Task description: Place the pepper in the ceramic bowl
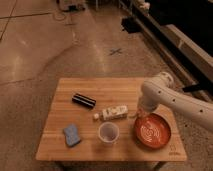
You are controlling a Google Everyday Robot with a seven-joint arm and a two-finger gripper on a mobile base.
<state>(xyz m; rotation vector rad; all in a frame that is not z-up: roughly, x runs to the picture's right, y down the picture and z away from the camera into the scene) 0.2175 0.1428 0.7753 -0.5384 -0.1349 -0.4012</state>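
The ceramic bowl [153, 132], red-orange with pale swirls inside, sits at the front right of the wooden table [105, 88]. My gripper [141, 113] hangs from the white arm that reaches in from the right. It is low over the bowl's far left rim. A small orange sliver that looks like the pepper [134, 116] shows right at the gripper's tip, between the bowl and a white bottle. I cannot tell whether it is held or lies on the table.
A white bottle [114, 113] lies on its side just left of the gripper. A small white cup [108, 133] stands in front of it. A black cylinder [83, 100] lies at mid-left and a blue sponge [72, 135] at the front left.
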